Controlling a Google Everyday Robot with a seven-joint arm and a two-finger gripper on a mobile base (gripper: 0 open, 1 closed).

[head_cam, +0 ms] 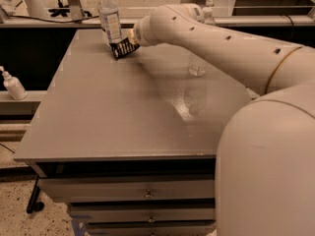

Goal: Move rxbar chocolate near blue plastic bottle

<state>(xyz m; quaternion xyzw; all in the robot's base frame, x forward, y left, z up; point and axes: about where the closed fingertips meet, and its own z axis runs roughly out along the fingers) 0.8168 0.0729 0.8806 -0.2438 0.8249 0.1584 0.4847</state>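
A: While the arm (221, 48) reaches across the surface (113, 117) to its far left corner, how much is done?
B: Most, I judge. The blue plastic bottle (110, 18) stands upright at that corner. The rxbar chocolate (120, 49) is tilted just beside its base, the tool (130, 44) opening at one end.
A: What's left?
B: Finishing letting go.

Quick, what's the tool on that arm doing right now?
Tool: letting go of the rxbar chocolate, right beside the blue plastic bottle.
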